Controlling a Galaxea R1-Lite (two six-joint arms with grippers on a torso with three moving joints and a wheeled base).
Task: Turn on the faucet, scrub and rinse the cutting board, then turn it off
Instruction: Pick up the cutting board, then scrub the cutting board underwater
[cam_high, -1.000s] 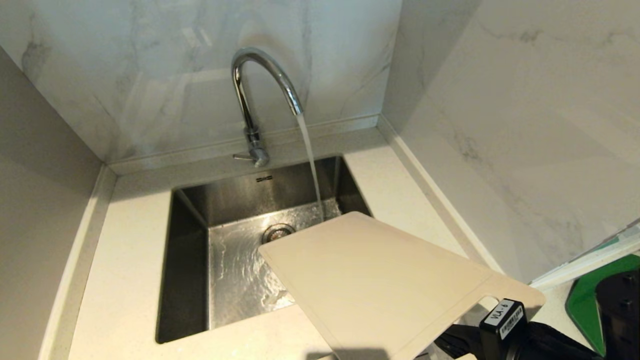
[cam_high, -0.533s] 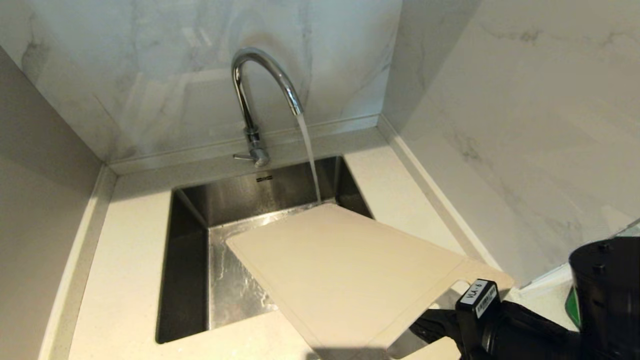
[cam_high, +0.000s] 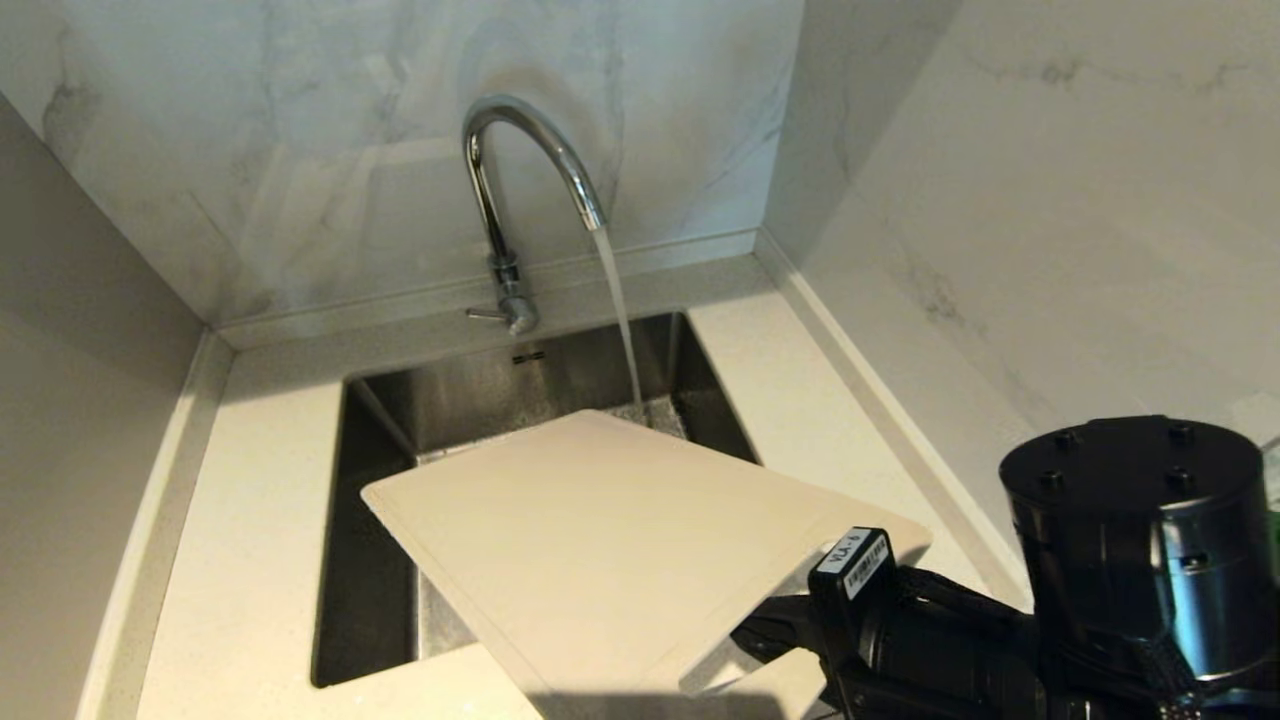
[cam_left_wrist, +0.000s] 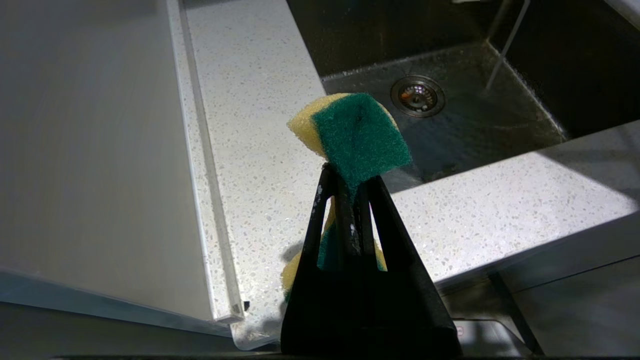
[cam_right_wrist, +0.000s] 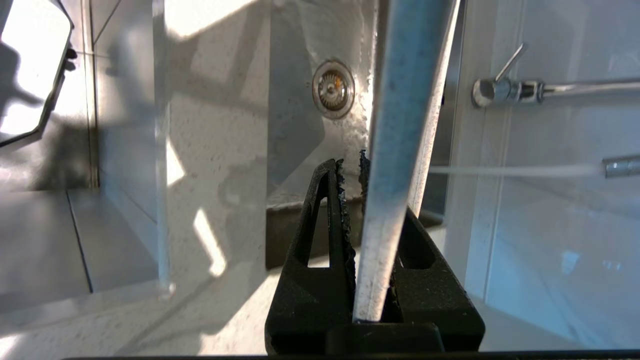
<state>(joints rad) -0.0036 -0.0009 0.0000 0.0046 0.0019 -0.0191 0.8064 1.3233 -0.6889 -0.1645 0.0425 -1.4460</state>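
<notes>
Water runs from the chrome faucet (cam_high: 520, 180) into the sink (cam_high: 375, 560). I hold the cream cutting board (cam_high: 600, 540) tilted over the basin. My right gripper (cam_high: 775, 640) is shut on its near end by the handle slot. The stream comes down right at the board's far edge. In the right wrist view the board (cam_right_wrist: 405, 125) shows edge-on between the fingers of the right gripper (cam_right_wrist: 352, 165), with the faucet (cam_right_wrist: 505, 90) base and lever beyond. My left gripper (cam_left_wrist: 350, 175), out of the head view, is shut on a yellow-and-green sponge (cam_left_wrist: 357, 132) over the counter beside the sink.
Marble walls (cam_high: 1000, 250) close in behind and to the right of the sink. Speckled white counter (cam_high: 250, 520) runs along the left and front. The drain (cam_left_wrist: 417, 95) sits in the wet basin floor. My right arm's black housing (cam_high: 1130, 540) fills the lower right.
My right gripper has carried the cutting board to the left and further over the basin, covering the drain. The right arm has come much further into the head view. Water keeps running.
</notes>
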